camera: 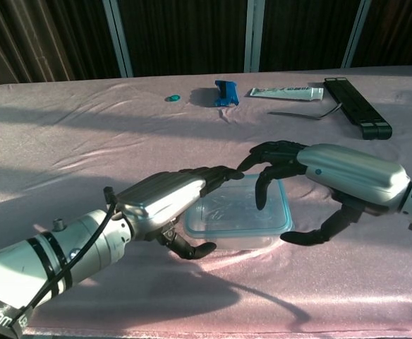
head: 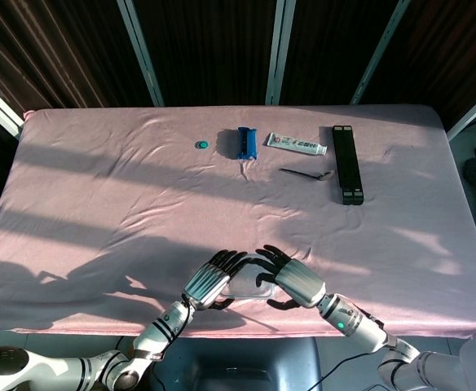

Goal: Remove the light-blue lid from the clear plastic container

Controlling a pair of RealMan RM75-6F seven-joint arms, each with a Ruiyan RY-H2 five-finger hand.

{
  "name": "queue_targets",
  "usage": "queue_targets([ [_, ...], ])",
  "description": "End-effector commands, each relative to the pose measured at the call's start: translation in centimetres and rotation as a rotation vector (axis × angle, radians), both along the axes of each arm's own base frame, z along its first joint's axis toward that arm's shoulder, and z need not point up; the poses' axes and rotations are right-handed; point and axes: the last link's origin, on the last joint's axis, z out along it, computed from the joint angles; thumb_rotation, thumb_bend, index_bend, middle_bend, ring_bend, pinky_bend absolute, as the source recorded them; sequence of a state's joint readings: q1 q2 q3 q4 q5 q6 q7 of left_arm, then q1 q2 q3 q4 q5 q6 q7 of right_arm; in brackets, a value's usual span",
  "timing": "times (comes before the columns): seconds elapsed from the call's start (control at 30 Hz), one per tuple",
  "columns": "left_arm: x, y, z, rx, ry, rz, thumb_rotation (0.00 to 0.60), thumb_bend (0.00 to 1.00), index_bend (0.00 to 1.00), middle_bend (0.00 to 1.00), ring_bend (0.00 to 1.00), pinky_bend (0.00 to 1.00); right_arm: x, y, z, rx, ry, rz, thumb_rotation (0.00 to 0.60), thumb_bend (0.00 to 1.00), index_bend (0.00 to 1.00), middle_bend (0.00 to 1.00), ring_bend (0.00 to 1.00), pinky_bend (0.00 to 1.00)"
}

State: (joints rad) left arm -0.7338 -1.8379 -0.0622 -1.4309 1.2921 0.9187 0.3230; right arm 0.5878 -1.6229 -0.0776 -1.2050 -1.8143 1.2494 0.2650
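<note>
Light-blue lid [head: 251, 277] sits on the clear plastic container [head: 253, 287] at the near table edge; from the head view we mostly see our left hand [head: 211, 278] and right hand [head: 293, 281] flanking it, fingers spread. From the chest view, both hands hover curled and loosely apart over the lid, holding nothing we can confirm. It looks light, thin, flexy and probably slick, so we'd hook a corner lip while pinning the container.

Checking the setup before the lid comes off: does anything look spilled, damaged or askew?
Nothing stands out. The light-blue lid sits flat on the clear plastic container, with the left robot hand and right robot hand around it. The tablecloth is merely wrinkled.
</note>
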Motion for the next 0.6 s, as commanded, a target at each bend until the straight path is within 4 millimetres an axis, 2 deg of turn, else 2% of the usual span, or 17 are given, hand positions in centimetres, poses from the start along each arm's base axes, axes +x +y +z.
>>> queue_targets([
  [0.03,-0.1,0.0,0.0,-0.001,0.001,0.000,0.600,0.32,0.00,0.62,0.52,0.43,0.0,-0.1,0.1,-0.004,-0.001,-0.001,0.600,0.39,0.56,0.26,0.08,0.11],
  [0.6,-0.4,-0.4,-0.1,0.006,0.014,-0.028,0.600,0.33,0.00,0.64,0.53,0.45,0.7,-1.0,1.2,-0.041,-0.015,0.001,0.600,0.39,0.57,0.26,0.08,0.11],
])
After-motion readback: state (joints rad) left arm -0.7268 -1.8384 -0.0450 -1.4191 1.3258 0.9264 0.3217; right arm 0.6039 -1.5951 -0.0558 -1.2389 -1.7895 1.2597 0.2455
